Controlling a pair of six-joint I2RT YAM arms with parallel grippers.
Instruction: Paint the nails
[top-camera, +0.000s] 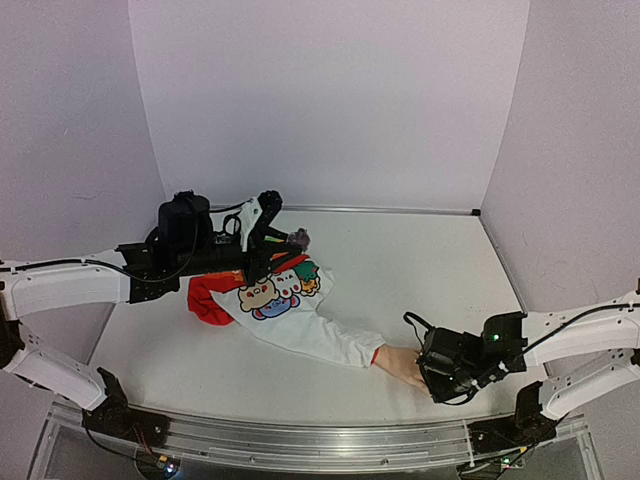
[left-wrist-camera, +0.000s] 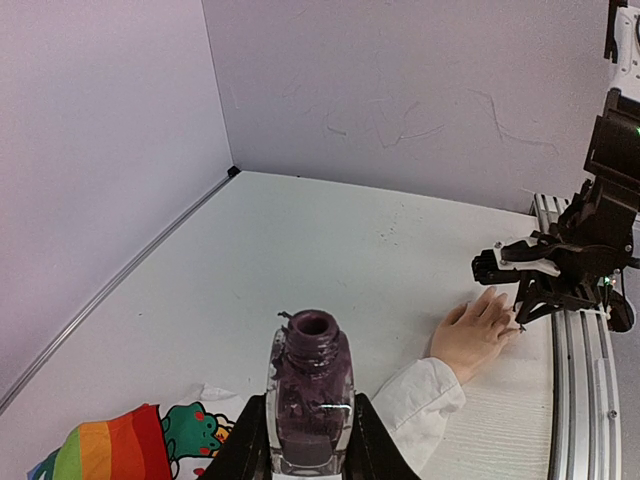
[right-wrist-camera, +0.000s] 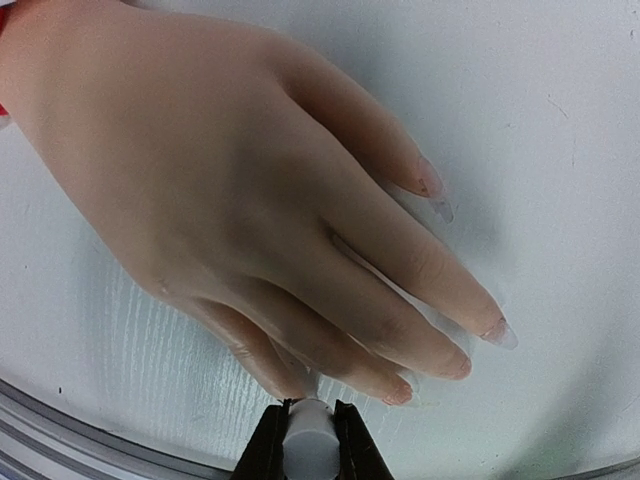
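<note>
The right gripper (right-wrist-camera: 310, 450), jaws closed on a white brush cap (right-wrist-camera: 308, 425), hovers at the nails (right-wrist-camera: 497, 333) of the mannequin hand (right-wrist-camera: 220, 190), which lies at the near right of the table (top-camera: 400, 260). A slight misaim could smear skin or tabletop. Tilting the open polish bottle (left-wrist-camera: 310, 400) clamped in the left gripper (left-wrist-camera: 310, 445) could spill it.
</note>
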